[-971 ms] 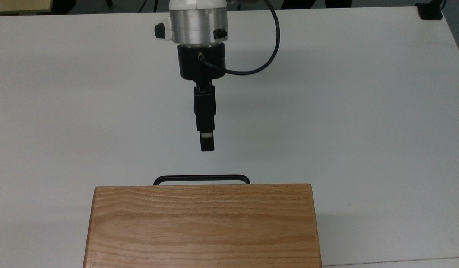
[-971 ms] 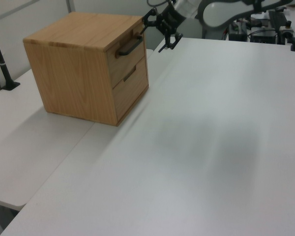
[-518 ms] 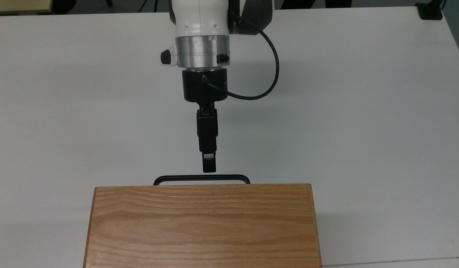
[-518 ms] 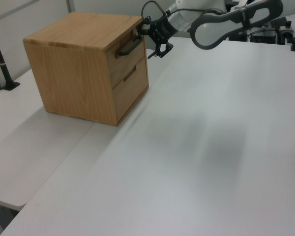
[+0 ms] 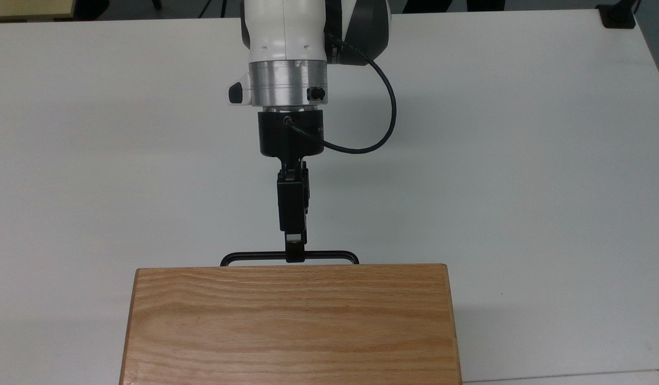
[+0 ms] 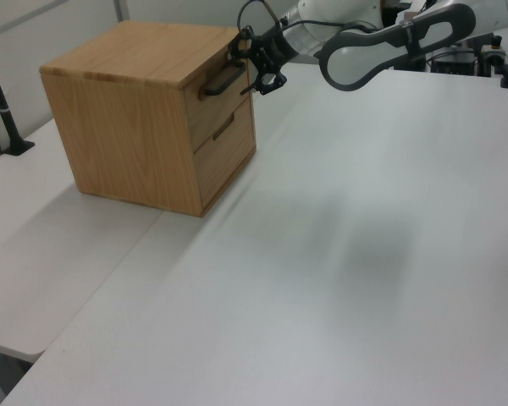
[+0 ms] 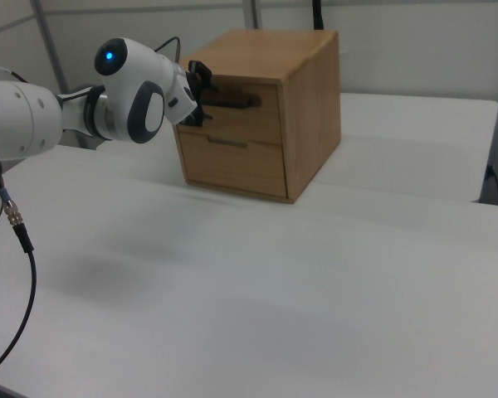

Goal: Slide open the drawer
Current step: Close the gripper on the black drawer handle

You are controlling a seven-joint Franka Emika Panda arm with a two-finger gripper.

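- Your worktop [image 5: 522,160] carries the oak cabinet [image 5: 289,326].
- The drawer [image 7: 232,112], topmost in the cabinet, sits flush: not yet slid out.
- Your end effector [image 5: 294,255] reaches the drawer's handle [image 5: 329,255]; I cannot tell whether it grips. Pulling remains.

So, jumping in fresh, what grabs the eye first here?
The oak cabinet standing on the white table, two drawers in its front, both shut. Next, the gripper at the upper drawer's black bar handle, near the bar's middle in the top view.
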